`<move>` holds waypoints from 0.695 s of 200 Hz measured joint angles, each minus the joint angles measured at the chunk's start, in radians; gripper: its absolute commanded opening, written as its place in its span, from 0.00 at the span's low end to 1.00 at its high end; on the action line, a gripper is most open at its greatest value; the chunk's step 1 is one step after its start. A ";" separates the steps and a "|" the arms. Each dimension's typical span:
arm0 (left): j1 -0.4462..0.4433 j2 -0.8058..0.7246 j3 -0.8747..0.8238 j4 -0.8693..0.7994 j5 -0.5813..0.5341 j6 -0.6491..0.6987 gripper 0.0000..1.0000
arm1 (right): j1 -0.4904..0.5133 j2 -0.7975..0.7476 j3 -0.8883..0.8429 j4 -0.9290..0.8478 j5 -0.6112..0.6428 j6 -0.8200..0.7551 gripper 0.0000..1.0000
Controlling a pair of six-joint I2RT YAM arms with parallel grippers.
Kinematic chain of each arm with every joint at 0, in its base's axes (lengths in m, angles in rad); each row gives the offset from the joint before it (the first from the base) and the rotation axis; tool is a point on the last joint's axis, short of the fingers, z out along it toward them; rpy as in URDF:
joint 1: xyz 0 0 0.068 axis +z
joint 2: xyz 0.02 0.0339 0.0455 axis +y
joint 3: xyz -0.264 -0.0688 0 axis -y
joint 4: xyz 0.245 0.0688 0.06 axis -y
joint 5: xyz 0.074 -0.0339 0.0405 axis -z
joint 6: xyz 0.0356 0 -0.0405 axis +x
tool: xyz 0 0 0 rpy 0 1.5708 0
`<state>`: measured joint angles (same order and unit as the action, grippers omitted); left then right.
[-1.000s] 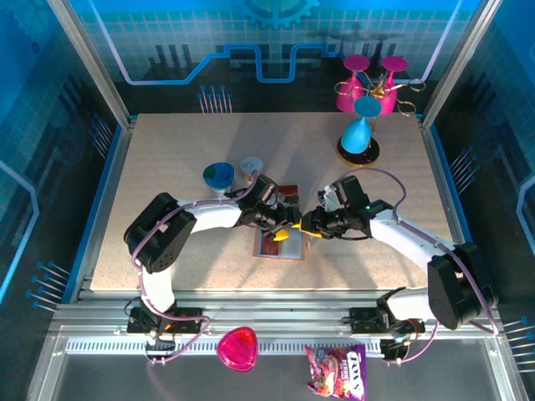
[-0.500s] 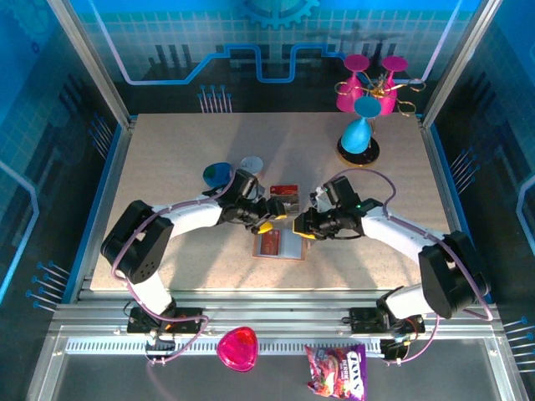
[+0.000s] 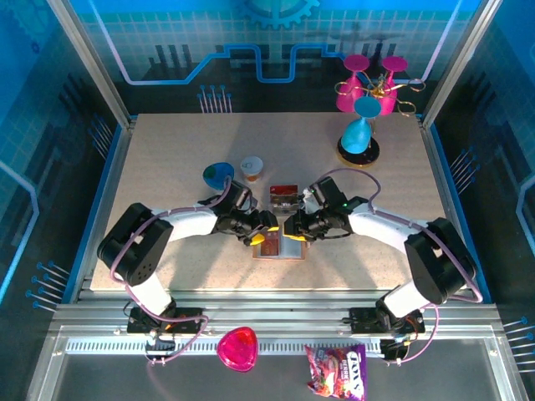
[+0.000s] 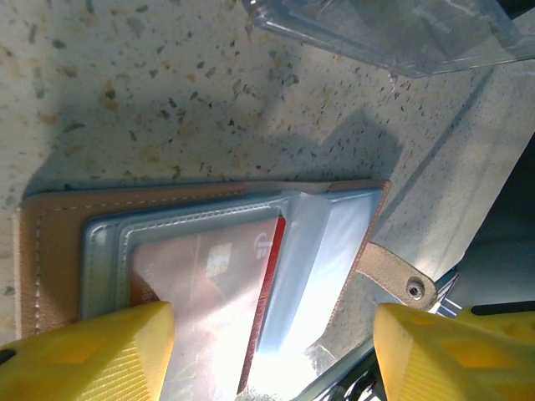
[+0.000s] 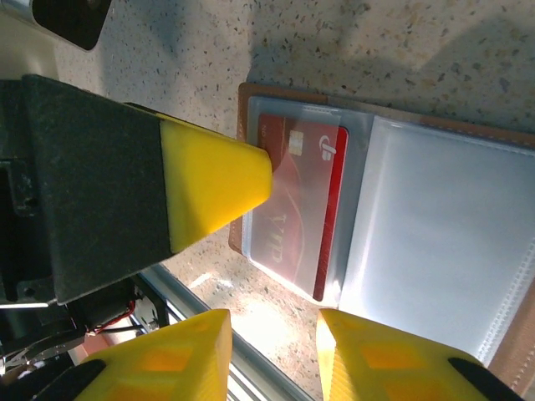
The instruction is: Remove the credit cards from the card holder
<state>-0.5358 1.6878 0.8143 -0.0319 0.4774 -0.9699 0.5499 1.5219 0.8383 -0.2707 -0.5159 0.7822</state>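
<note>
Tan-pink leather bifold card holder (image 3: 282, 249) with blue-grey lining lies open and flat on the speckled bench (image 3: 167, 159), near the middle, between the two arms; a red credit card (image 4: 221, 284) sits inside its clear plastic sleeve, not yet out; the left hand (image 3: 265, 230) hangs low over the holder, its yellow fingers (image 4: 100, 351) spread wide to either side of it, nothing held; in the right wrist view one yellow fingertip (image 5: 213, 180) of that hand lies over the holder's edge, contact cannot be told; right hand (image 3: 293, 232) is low over the holder's other side, jaws at a narrow gap, gripping nothing; a tan snap tab (image 4: 397, 271) sticks out from the holder's edge; a clear plastic container (image 4: 393, 33) lies just beyond the holder; a round blue bowl (image 3: 219, 174) and a small cup (image 3: 252, 167) stand near, behind the left arm.
</note>
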 measured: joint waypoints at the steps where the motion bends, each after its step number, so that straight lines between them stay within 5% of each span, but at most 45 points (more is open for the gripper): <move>1: 0.000 0.000 0.000 0.000 0.000 0.000 0.66 | 0.000 0.001 0.000 0.000 0.000 0.000 0.32; 72: 0.000 -0.032 -0.019 0.003 -0.007 0.000 0.65 | 0.008 0.030 0.008 0.005 -0.004 0.003 0.31; 139: 0.000 -0.083 -0.019 -0.047 -0.039 -0.001 0.49 | 0.021 0.089 0.043 0.013 -0.016 0.003 0.28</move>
<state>-0.5358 1.6051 0.7956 -0.0784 0.4381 -0.9710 0.5713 1.6108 0.8814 -0.2573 -0.5323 0.7856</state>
